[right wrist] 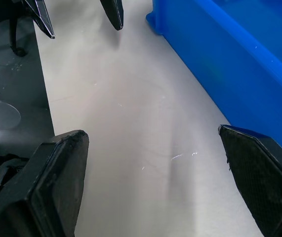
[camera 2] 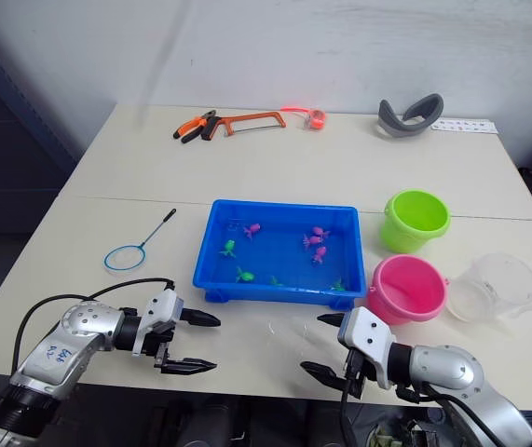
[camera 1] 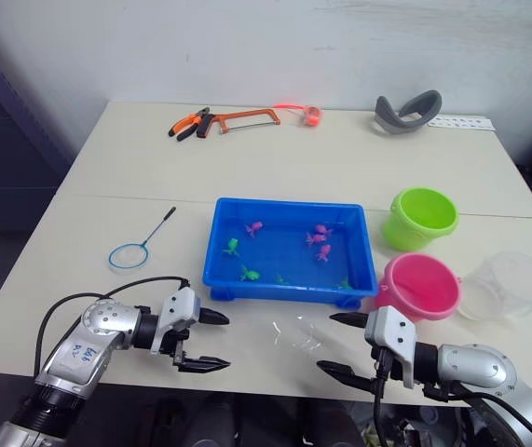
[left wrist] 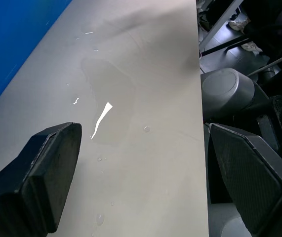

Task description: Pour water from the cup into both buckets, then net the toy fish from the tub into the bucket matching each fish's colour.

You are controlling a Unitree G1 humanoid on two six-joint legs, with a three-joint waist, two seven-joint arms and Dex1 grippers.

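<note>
— How are the arms sitting right now?

— Both are reaching in over the near edge of the table point(camera 1: 135, 200), forearms lying low and angled toward each other. The left gripper point(camera 1: 208, 341) is hovering by the near left part, its two black fingers spread wide and pointing inward.

— And the other one?

— The right gripper point(camera 1: 338, 345) is mirroring it near the near right part, fingers also standing wide apart, tips pointing back at the left one. Neither is holding anything. A black cable is looping over the left forearm.
</note>
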